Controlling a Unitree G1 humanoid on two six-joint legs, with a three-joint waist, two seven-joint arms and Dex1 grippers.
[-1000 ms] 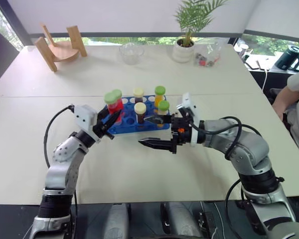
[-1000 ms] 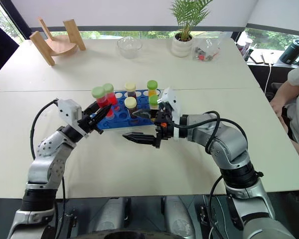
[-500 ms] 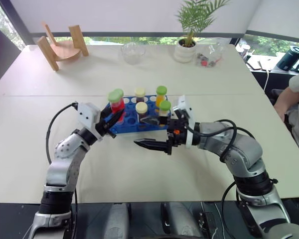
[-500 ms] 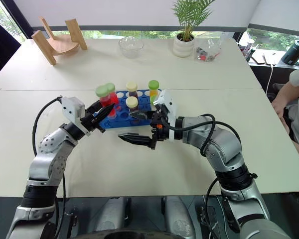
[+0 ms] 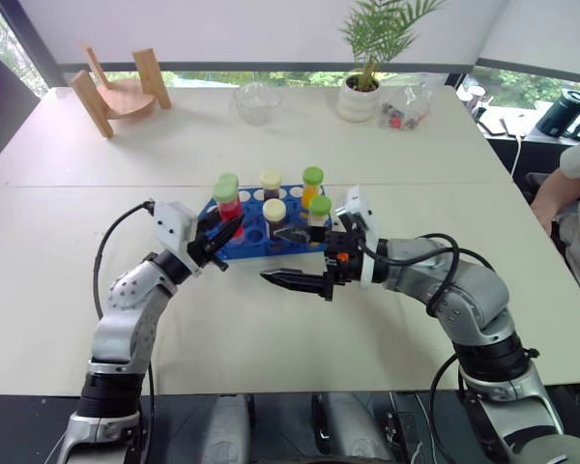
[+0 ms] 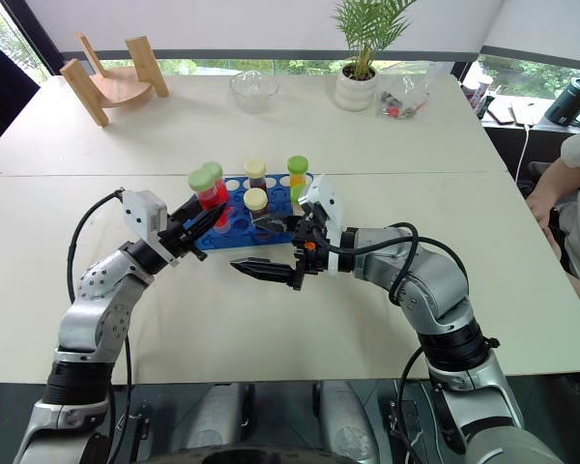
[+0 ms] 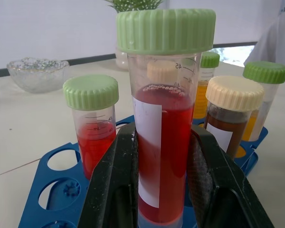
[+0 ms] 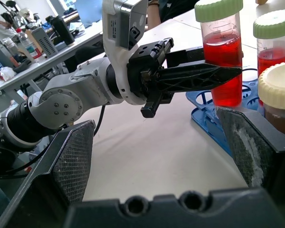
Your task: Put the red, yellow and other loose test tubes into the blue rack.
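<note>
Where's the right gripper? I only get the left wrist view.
Observer: Right gripper is at the rack's front edge, pointing toward the left gripper.
Operator: Holding anything?
Observer: No, its fingers are open with nothing between them.
Operator: Any loose tubes on the table?
Observer: I count six tubes, all upright at the rack; one is the red tube in the left gripper.

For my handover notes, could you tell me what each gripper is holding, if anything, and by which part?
The left gripper is shut on the red test tube, gripping its lower body below the green cap. The right gripper is open and holds nothing.
</note>
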